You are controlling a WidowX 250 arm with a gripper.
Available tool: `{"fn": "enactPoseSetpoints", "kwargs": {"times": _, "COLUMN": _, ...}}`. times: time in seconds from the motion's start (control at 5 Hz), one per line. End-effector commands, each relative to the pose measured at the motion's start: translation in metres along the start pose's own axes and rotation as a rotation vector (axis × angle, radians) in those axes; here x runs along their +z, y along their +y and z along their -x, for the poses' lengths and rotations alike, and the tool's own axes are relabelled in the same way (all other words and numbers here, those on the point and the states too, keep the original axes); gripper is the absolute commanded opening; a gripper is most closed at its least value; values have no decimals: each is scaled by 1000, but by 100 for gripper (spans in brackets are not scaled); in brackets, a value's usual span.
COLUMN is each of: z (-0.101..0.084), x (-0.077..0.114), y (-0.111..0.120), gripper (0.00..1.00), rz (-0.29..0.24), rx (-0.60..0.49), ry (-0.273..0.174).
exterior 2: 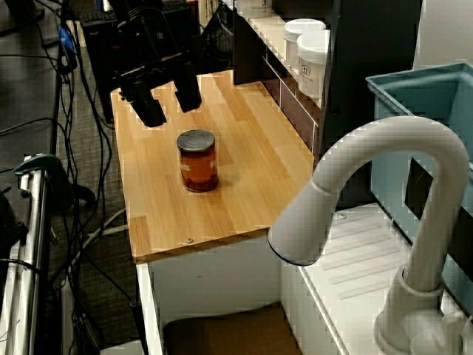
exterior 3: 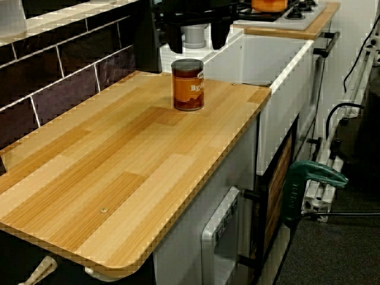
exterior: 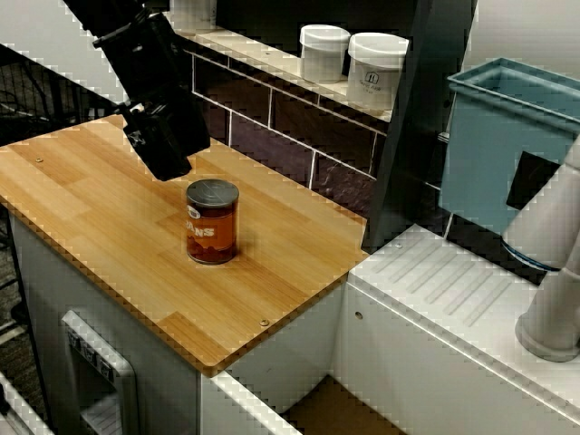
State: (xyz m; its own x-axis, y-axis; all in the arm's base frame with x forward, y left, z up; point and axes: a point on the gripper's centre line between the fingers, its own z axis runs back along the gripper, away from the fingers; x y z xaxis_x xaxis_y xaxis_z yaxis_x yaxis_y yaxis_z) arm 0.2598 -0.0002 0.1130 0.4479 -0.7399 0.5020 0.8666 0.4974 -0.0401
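An orange-labelled tin can (exterior: 212,222) with a grey lid stands upright on the wooden countertop (exterior: 91,199), near its middle. My black gripper (exterior: 170,161) hangs above the counter, behind and to the left of the can, a short way off and not touching it. From past the tap, the gripper (exterior 2: 170,111) shows two fingers (exterior 2: 148,108) spread apart with nothing between them, so it is open. In the view along the counter towards the sink, the can (exterior 3: 188,85) stands ahead, below the gap of the gripper (exterior 3: 196,46).
Two white jars (exterior: 324,53) (exterior: 376,71) stand on the shelf above the dark tiled wall (exterior: 290,127). A blue bin (exterior: 507,136), a white draining board (exterior: 453,290) and a white tap (exterior 2: 369,192) lie to the right. Cables (exterior 2: 44,111) and a green clamp (exterior 3: 309,178) lie off the counter's edge.
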Motion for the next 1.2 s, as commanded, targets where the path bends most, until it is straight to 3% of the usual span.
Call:
{"fn": "enactPoseSetpoints", "kwargs": {"times": 0.0, "z": -13, "x": -6, "y": -20, "gripper": 100, "rz": 4, "rx": -171, "ry": 28}}
{"fn": "enactPoseSetpoints", "kwargs": {"times": 0.2, "z": -17, "x": -14, "y": -20, "gripper": 100, "rz": 42, "rx": -221, "ry": 62}}
{"fn": "enactPoseSetpoints", "kwargs": {"times": 0.4, "z": -20, "x": -21, "y": -14, "gripper": 100, "rz": 46, "rx": -222, "ry": 57}}
{"fn": "enactPoseSetpoints", "kwargs": {"times": 0.6, "z": -21, "x": -32, "y": -3, "gripper": 100, "rz": 5, "rx": -199, "ry": 43}}
{"fn": "enactPoseSetpoints", "kwargs": {"times": 1.0, "z": -23, "x": -49, "y": 2, "gripper": 100, "rz": 8, "rx": -176, "ry": 54}}
